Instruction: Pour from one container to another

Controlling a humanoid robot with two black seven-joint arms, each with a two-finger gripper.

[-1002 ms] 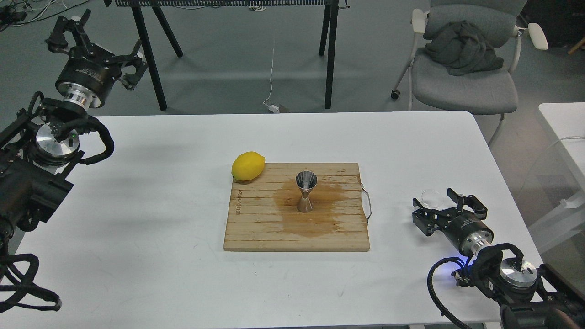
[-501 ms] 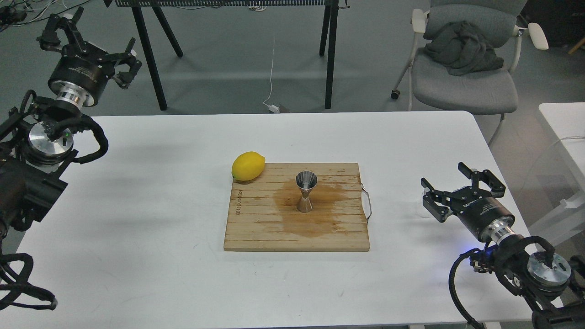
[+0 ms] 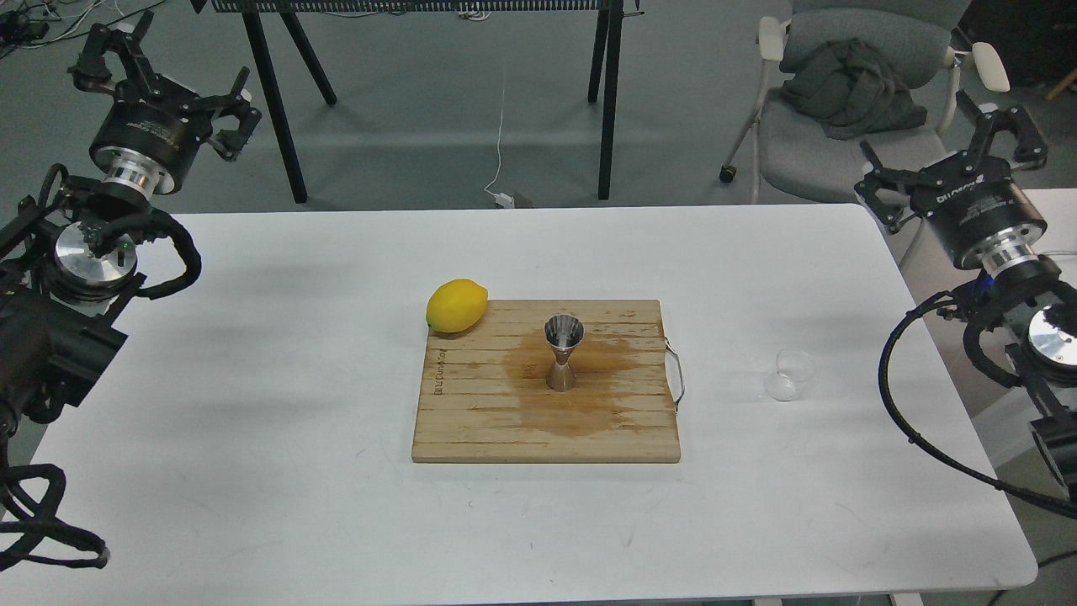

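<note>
Clear cup (image 3: 792,374) upright near the desk's (image 3: 252,353) right edge — jigger (image 3: 563,351) mid cutting board (image 3: 471,421). Right gripper (image 3: 955,143) and left gripper (image 3: 160,71) raised, fingers spread, gripping nothing.

L arm comes in from the left edge, wrist bent up, left gripper (image 3: 160,71) raised at top-left w/ fingers spread wide. R arm rises from the right edge (cable looping beside it), right gripper (image 3: 955,151) held high at upper right, fingers also apart. Both grip nothing.
</note>
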